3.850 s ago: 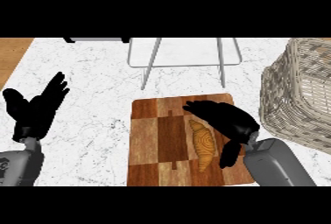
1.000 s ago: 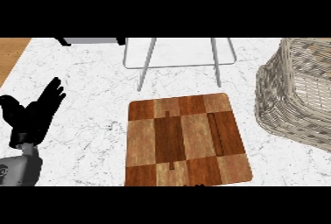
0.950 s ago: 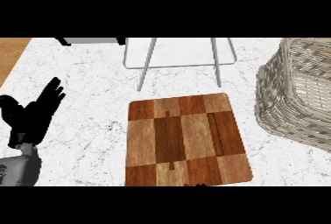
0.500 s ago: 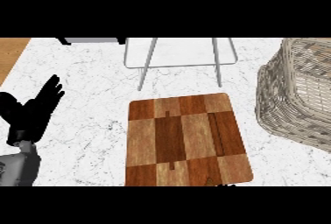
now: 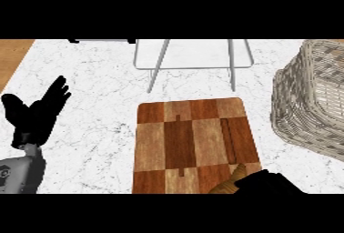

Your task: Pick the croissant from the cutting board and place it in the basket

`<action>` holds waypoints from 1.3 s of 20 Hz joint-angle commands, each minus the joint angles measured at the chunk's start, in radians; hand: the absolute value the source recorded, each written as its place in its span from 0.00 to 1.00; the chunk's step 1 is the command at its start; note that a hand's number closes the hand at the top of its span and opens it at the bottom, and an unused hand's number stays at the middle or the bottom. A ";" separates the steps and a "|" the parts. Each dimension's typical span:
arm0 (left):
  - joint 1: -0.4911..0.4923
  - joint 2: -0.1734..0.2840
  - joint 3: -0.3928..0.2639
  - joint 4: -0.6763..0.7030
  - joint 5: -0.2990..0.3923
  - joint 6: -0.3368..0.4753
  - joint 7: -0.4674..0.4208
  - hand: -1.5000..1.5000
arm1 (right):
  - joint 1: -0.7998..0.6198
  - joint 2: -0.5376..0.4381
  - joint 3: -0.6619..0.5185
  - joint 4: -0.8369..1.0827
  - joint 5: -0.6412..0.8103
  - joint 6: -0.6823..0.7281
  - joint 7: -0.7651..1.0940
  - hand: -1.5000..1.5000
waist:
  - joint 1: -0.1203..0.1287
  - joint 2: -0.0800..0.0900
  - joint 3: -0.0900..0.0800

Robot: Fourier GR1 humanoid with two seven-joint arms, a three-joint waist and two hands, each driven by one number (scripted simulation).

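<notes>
A wooden cutting board (image 5: 191, 139) lies in the middle of the white marble counter. At the view's lower edge my right hand (image 5: 265, 183) shows only in part, curled round the brown croissant (image 5: 230, 181), whose tip sticks out over the board's near right corner. The wicker basket (image 5: 316, 100) stands at the right, off to the far right of that hand. My left hand (image 5: 37, 113) rests open at the left edge, fingers up, away from the board.
A metal stool frame (image 5: 194, 59) stands on the counter behind the board. A wood floor strip (image 5: 13, 52) shows at the top left. Bare marble lies between the board and my left hand.
My right hand left the board with the croissant and dropped out of view; now it comes back in at the lower edge, the croissant in it. The left hand has hardly moved.
</notes>
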 commanded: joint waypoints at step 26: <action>-0.036 -0.028 -0.018 -0.068 -0.020 0.031 0.111 0.50 | -0.517 -0.236 -1.208 0.481 -0.626 0.199 -0.336 1.00 | -0.007 -0.005 0.005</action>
